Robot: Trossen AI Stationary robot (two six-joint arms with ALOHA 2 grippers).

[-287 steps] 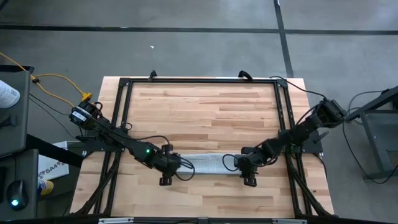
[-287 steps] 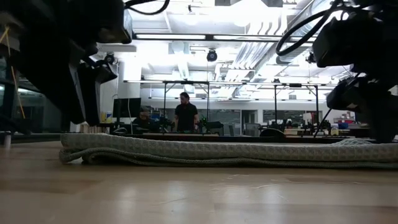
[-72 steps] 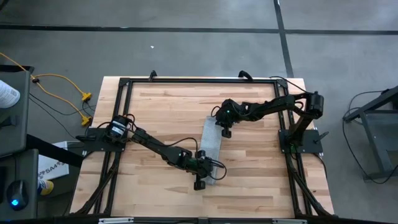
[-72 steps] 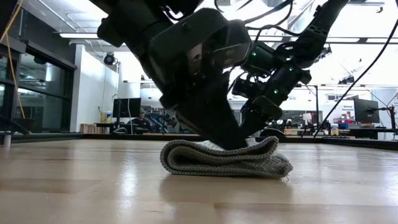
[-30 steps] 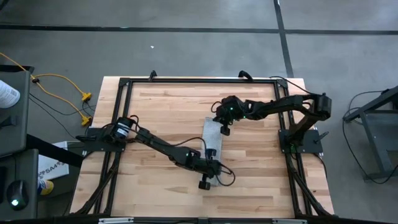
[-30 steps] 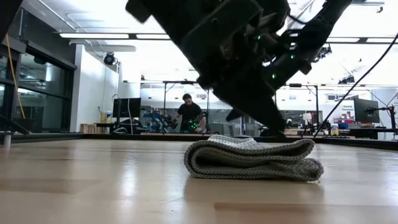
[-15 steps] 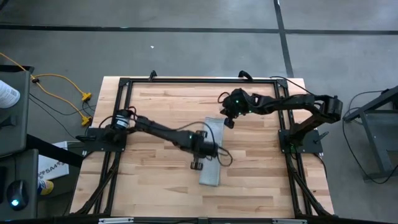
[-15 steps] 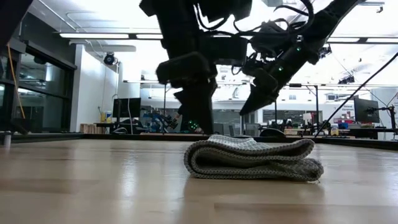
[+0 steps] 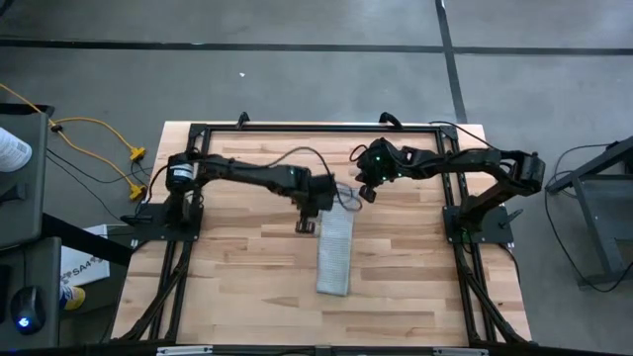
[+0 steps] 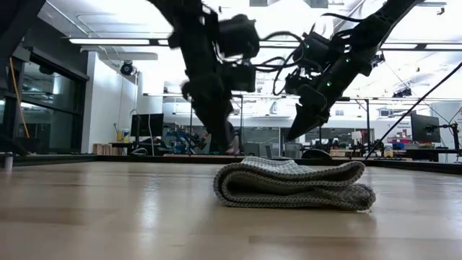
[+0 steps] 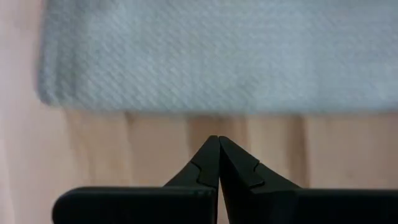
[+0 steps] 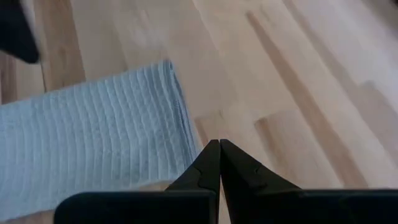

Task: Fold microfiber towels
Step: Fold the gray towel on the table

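Observation:
The light grey microfiber towel [image 9: 334, 255] lies folded into a narrow, several-layered strip on the wooden table [image 9: 247, 287], running from the far side toward the near side. In the low view it rests flat as a thick roll-like stack [image 10: 292, 185]. My left gripper [image 9: 307, 225] hovers shut just left of the strip's far end; its wrist view shows the towel [image 11: 217, 56] beyond the shut fingertips [image 11: 217, 140]. Just past that same far end, on its right, my right gripper [image 9: 365, 194] hangs shut above the table, the towel's corner [image 12: 93, 137] beside its fingertips [image 12: 217, 144].
A black metal frame [image 9: 198, 133] runs round the tabletop. Bare wood lies to the left and right of the strip. Yellow cables [image 9: 99, 138] and equipment sit off the table's left edge. In the low view a lit room with desks shows far behind.
My left gripper has travelled toward the far edge along the strip's left side, staying shut. My right gripper has lifted a little and moved toward the far side and slightly left. The folded towel has been turned from lying left to right to running far to near.

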